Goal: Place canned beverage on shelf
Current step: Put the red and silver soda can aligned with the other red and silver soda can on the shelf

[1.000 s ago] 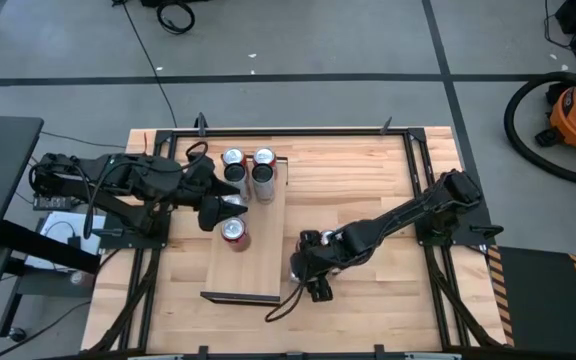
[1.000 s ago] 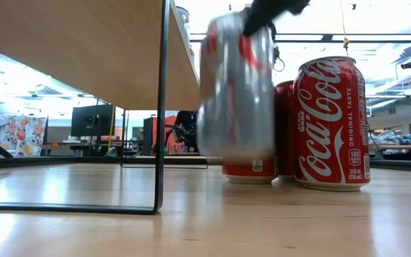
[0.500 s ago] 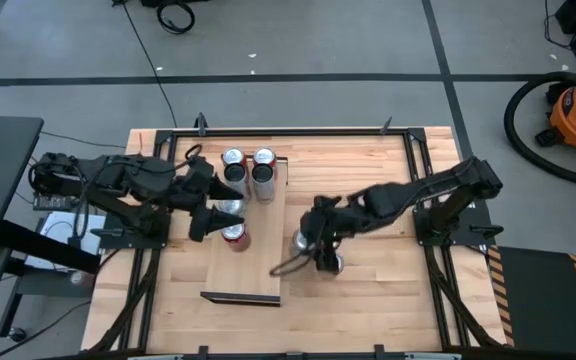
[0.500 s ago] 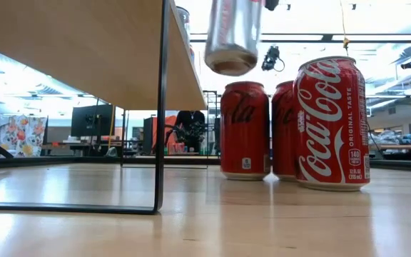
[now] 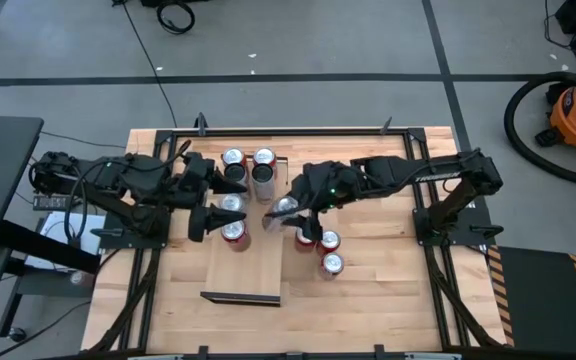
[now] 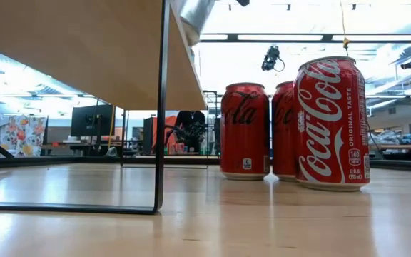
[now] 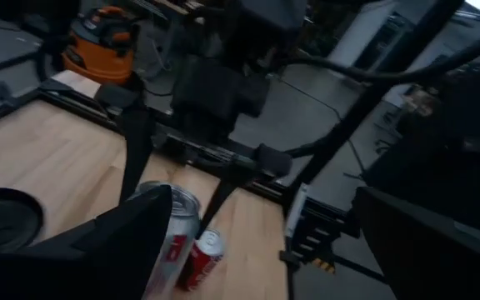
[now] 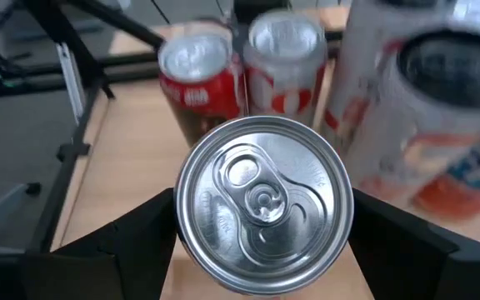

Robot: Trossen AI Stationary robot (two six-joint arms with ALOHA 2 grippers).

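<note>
Transport phase of the can placement, seen from overhead, from table height and from both wrists. Right gripper (image 5: 286, 212) was clamped on a silver can (image 5: 284, 208), its two fingers pressing the can's sides, as the right wrist view showed with the can's lid (image 8: 263, 196) square to the lens. The held can hung in the air at the shelf's (image 5: 253, 262) right long edge; the table-level view caught only its lower end (image 6: 193, 16) just above that edge. On the shelf stood six cans: four at its far end (image 5: 249, 168) and two at its middle, toward the left edge (image 5: 231, 220). Three red cans (image 5: 320, 248) remained on the tabletop (image 5: 378, 290) just right of the shelf. Left gripper (image 5: 206, 214) waited with its jaws spread wide, over the shelf's left edge and close beside the two middle cans.

To complete this step well, the right arm would need to carry the can farther over the board, toward the bare stretch at the shelf's near end, or the free space right of the middle cans. The can should be kept upright, lowered until its base sits flat on the wood, and released only then. Care would be needed to avoid nudging the standing cans or the waiting left gripper.
</note>
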